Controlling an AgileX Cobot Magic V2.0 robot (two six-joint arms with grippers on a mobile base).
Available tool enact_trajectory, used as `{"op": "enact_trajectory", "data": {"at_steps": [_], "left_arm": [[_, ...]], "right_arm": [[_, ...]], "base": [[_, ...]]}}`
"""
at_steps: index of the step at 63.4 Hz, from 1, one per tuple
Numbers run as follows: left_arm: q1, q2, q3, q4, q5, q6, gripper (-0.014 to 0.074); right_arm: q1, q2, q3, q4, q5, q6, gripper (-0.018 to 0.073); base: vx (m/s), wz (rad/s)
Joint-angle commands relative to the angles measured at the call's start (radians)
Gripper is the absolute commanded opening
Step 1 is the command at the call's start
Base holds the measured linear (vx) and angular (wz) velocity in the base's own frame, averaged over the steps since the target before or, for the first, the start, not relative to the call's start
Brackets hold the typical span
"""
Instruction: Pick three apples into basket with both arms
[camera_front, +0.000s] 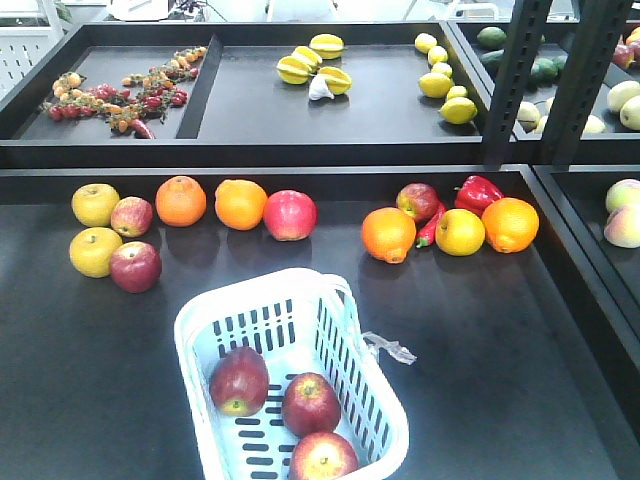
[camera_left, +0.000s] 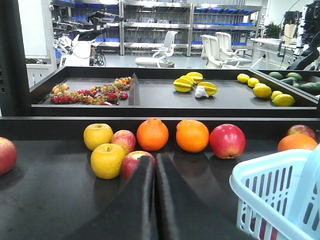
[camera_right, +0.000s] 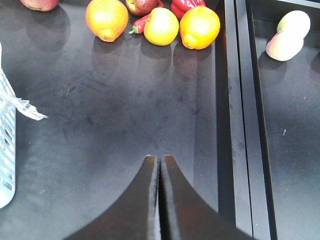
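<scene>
Three dark red apples lie inside the pale basket (camera_front: 197, 335): one (camera_front: 239, 380) at the left, one (camera_front: 310, 403) in the middle, one (camera_front: 323, 457) at the near end. The basket's corner (camera_left: 260, 175) shows at the right of the left wrist view. My left gripper (camera_left: 155, 158) is shut and empty, low over the black shelf, its fingertips in front of a red apple (camera_left: 131, 162) on the shelf. My right gripper (camera_right: 159, 158) is shut and empty above bare shelf, right of the basket wall (camera_right: 6, 145). Neither arm shows in the front view.
On the shelf behind the basket lie yellow apples (camera_front: 95, 204), red apples (camera_front: 135, 266), oranges (camera_front: 181, 200), a big red apple (camera_front: 290, 215), and at the right oranges (camera_front: 388, 234) and a red pepper (camera_front: 478, 190). A raised shelf edge (camera_front: 300, 170) and an upright post (camera_front: 515, 80) stand behind.
</scene>
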Motion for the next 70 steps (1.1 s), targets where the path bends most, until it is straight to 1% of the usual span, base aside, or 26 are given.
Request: {"op": "enact_trajectory", "data": {"at_steps": [1,15,29,33,38,46,49,53,57,61,70], "left_arm": [[0.002,-0.015,0.023,-0.01,-0.075,-0.003,-0.0006],[0.002,-0.015,0.023,-0.01,-0.075,-0.003,-0.0006],[0.002,-0.015,0.023,-0.01,-0.075,-0.003,-0.0006],[0.002,-0.015,0.023,-0.01,-0.075,-0.003,-0.0006],[0.002,-0.015,0.023,-0.01,-0.075,-0.003,-0.0006],[0.002,-0.015,0.023,-0.01,-0.075,-0.003,-0.0006],[0.002,-0.015,0.023,-0.01,-0.075,-0.003,-0.0006],[0.002,-0.015,0.023,-0.01,-0.075,-0.003,-0.0006],[0.002,-0.015,0.023,-0.01,-0.075,-0.003,-0.0006],[0.002,-0.015,0.023,-0.01,-0.075,-0.003,-0.0006],[0.002,-0.015,0.023,-0.01,-0.075,-0.003,-0.0006]], "right_arm": [[-0.007,-0.028,-0.018,-0.029,-0.087,-0.003,-0.0009],[-0.007,-0.141,0.12,-0.043,-0.274,-0.002,-0.0009],[-0.017,-0.289,0.239,-0.032,-0.361,-0.009,-0.0009],[-0.052,-0.334,0.264,-0.001,-0.366,-0.016,-0.0009],[-0.127,-0.39,0.302,0.054,-0.376,-0.06,-0.0009],[-0.244,-0.493,0.369,0.195,-0.443,-0.221,-0.0009],[-0.26,-0.529,0.403,0.243,-0.497,-0.276,-0.0009],[-0.276,-0.572,0.451,0.293,-0.57,-0.311,-0.0009],[-0.275,-0.612,0.506,0.306,-0.641,-0.306,-0.0009],[-0.275,-0.652,0.559,0.307,-0.693,-0.279,-0.0009],[-0.275,-0.719,0.656,0.281,-0.76,-0.208,-0.0009]], "base": [[0.0,0.0],[0.0,0.0],[0.0,0.0],[0.0,0.0],[0.0,0.0],[0.0,0.0],[0.0,0.0],[0.0,0.0],[0.0,0.0],[0.0,0.0],[0.0,0.0]]}}
